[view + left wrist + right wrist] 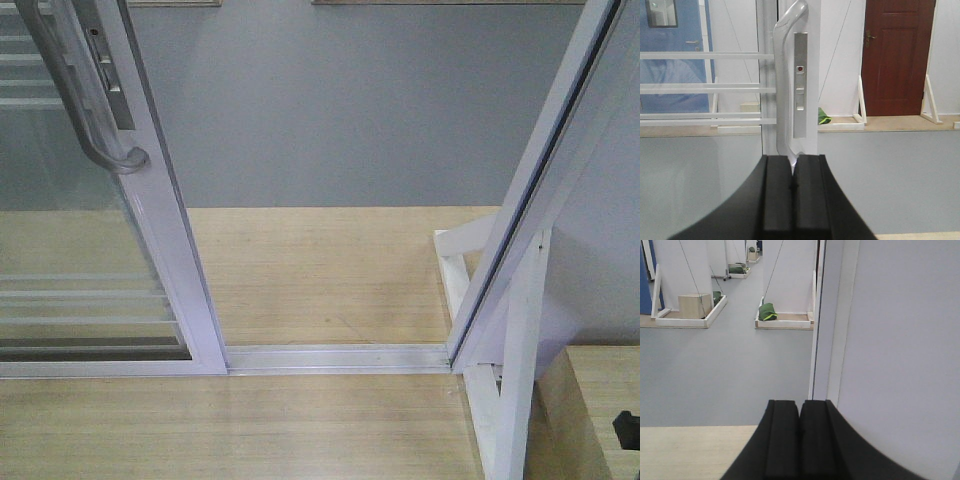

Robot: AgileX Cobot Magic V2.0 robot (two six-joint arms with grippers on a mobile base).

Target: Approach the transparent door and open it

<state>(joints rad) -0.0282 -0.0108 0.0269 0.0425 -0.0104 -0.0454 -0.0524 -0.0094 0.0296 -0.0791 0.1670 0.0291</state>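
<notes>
door: glass door (80, 250) with white frame and thin bars, slid off to the left in the front view; wide gap between its edge and the slanted frame post (530, 190), bare floor track (340, 357) showing
handle: long curved grey handle (785, 75) straight ahead of the left gripper, just above its tips; lock plate (800, 85) right beside it
left gripper: left gripper (793, 187) pads pressed together, nothing between them; handle foot looks just past the tips, cannot tell if touching
right gripper: right gripper (800, 432) clenched too, empty; white wall panel (900, 340) ahead and to its right, grey floor ahead on its left
progress: robot is at the doorway, door looks mostly open already judging by the gap
left to do: maybe nothing, or a last push left if full travel is wanted; no grip on handle now
</notes>
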